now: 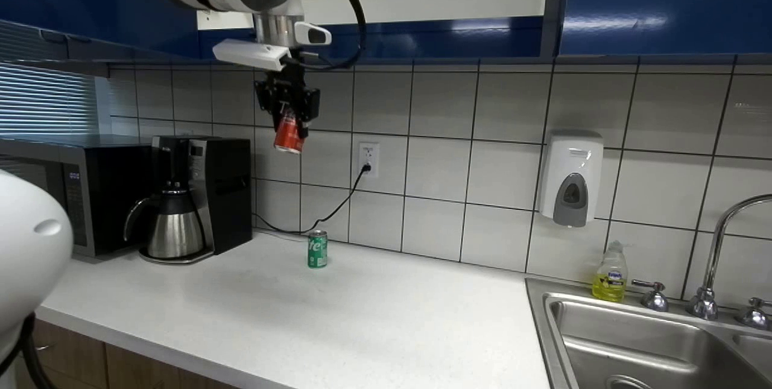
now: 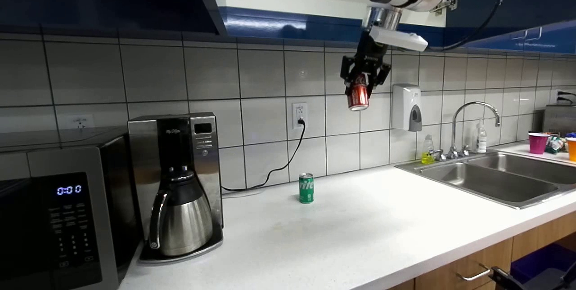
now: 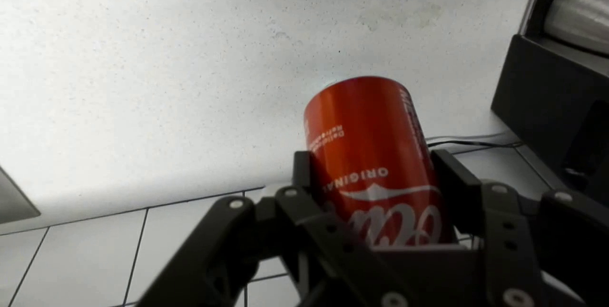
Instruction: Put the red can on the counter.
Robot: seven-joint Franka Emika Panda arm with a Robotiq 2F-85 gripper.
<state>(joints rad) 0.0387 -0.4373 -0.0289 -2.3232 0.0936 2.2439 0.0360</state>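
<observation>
The red can shows in both exterior views and in the wrist view. It hangs slightly tilted, well above the white counter, in front of the tiled wall. My gripper points down and is shut on the can, with one finger on each side. The gripper also shows in an exterior view. The can's lower end sticks out below the fingers; its upper end is hidden inside the gripper. The counter fills much of the wrist view.
A small green can stands on the counter near the wall. A coffee maker and a microwave stand at one end. A steel sink and a soap bottle are at the other. A blue cabinet edge hangs overhead.
</observation>
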